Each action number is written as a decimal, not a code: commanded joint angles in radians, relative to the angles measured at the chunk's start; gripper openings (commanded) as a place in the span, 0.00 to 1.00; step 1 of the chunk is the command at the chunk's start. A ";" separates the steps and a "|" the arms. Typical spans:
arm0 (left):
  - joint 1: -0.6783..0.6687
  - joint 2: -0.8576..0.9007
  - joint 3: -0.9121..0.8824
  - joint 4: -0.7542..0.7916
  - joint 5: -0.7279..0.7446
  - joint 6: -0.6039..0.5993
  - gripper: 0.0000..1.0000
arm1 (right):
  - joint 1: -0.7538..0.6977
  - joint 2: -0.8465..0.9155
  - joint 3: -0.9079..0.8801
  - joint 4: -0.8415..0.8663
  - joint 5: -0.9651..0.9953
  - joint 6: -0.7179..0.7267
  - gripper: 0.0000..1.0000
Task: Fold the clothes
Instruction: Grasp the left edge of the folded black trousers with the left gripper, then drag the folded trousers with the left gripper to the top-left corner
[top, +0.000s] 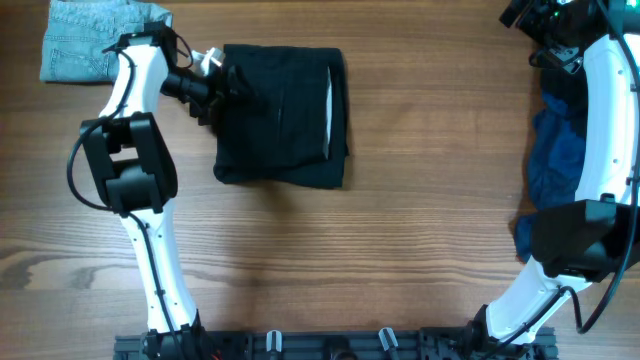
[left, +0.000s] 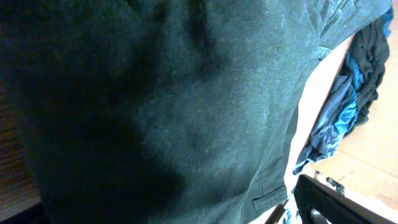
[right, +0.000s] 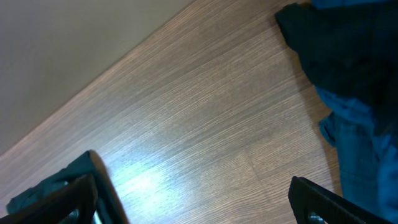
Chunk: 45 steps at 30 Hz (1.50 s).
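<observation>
Left gripper (top: 222, 88) has its fingers spread wide, parked right at the left edge of the black shorts (top: 285, 115). I can't see any cloth pinched between them. Its wrist cam is basically all dark fabric with 1 finger (left: 329, 202) poking in at the corner. Right gripper (right: 196, 198) is wide too, nothing in it, hanging over bare table (right: 186, 112) by the far right corner.

The shorts sit left of center in a compact rectangle with a pale strip of lining showing, so I'd say the folding looks pretty much done, maybe 1 last tidy-up.

Count: 1 pair of shorts, 1 light denim piece (top: 90, 40) top left, 1 blue heap (top: 558, 160) on the right (can't tell how many items), 2 arms.
</observation>
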 joint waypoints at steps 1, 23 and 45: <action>-0.036 0.117 -0.037 0.020 -0.082 0.030 0.74 | 0.003 0.000 -0.004 0.000 -0.029 -0.007 1.00; -0.024 0.000 0.086 0.016 -0.125 0.026 0.04 | 0.003 0.000 -0.004 0.017 -0.019 -0.010 1.00; 0.113 -0.143 0.310 0.269 -0.363 -0.061 0.04 | 0.003 0.000 -0.004 -0.010 -0.020 -0.011 1.00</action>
